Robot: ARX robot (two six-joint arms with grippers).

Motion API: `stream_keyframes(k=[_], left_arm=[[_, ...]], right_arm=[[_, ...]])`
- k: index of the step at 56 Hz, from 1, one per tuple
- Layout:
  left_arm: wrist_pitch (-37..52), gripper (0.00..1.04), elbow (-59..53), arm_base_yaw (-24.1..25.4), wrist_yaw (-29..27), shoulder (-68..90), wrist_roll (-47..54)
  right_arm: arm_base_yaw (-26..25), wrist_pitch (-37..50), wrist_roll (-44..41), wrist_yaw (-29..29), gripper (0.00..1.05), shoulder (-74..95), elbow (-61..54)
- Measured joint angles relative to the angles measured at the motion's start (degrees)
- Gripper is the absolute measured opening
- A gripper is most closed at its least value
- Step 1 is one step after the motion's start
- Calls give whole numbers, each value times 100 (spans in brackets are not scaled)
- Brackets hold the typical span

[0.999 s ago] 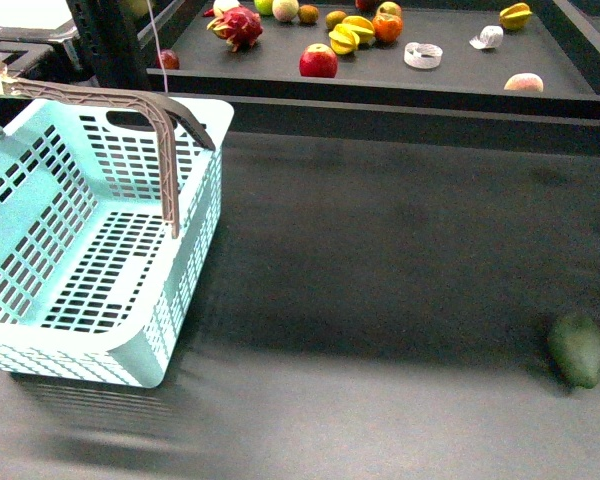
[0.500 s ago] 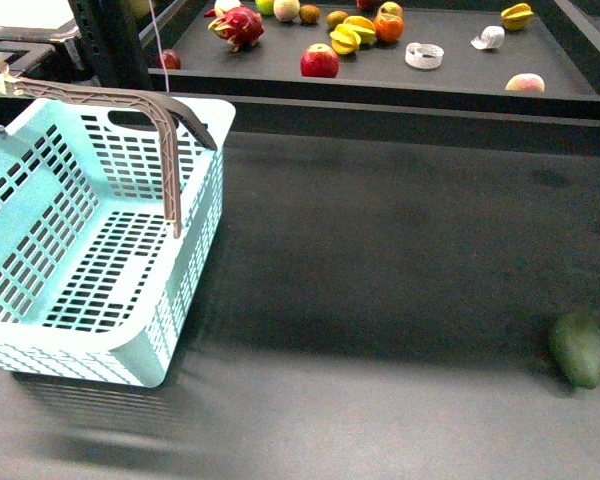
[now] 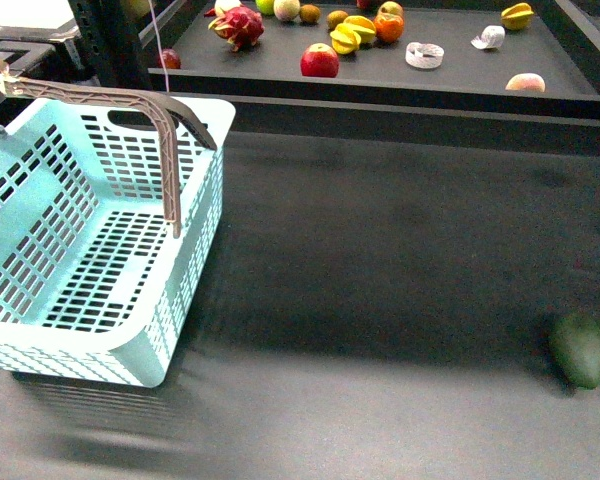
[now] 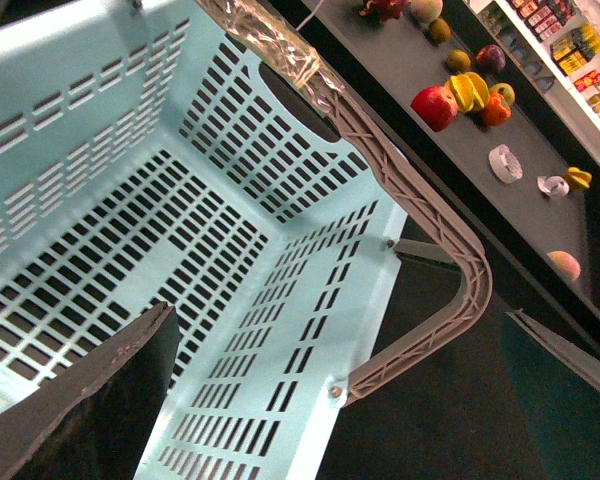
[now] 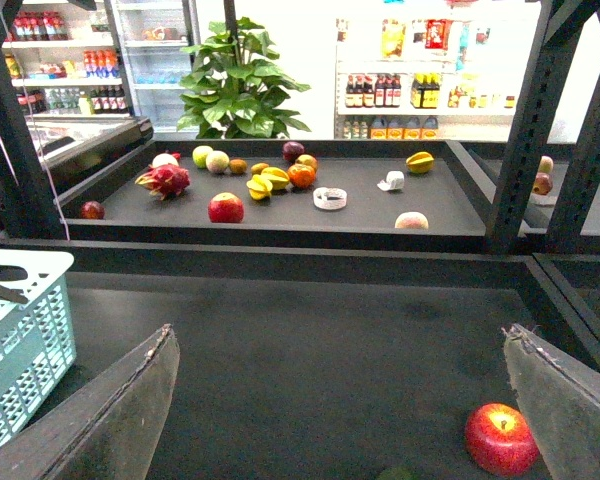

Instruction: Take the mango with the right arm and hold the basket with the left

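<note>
The turquoise basket (image 3: 198, 235) stands at the left of the dark table, one grey-brown handle (image 3: 110, 97) raised across it. In the left wrist view my left gripper (image 4: 350, 400) hangs open above the basket (image 4: 280, 300), its fingers (image 4: 90, 410) spread either side of the near wall and the handle (image 4: 430, 230), holding nothing. My right gripper (image 5: 345, 410) is open over bare table, the basket's corner (image 5: 20, 340) off to one side. The mango is in view. Only the left gripper's tip shows in the front view.
The dark green oval mango (image 3: 577, 348) lies near the table's front right. A red apple (image 5: 500, 438) sits close beside one right finger (image 5: 570, 400). The raised back shelf (image 3: 460, 75) carries several fruits, among them a red apple (image 3: 319, 61) and a dragon fruit (image 3: 238, 24).
</note>
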Motion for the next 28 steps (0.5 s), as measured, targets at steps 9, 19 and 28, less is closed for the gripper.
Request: stream_keyframes(k=[9,19,28], left_arm=[[-28,99,693,13,227,774,-629],[-133,99,1508,118,352,1478,-1185],[-258,99,2072,203,450,1891,-1467]], right_arm=[[0,0,-2,0,97,0,0],[0,0,0,0,97,0,0],[0,0,-2,0,97,0,0]])
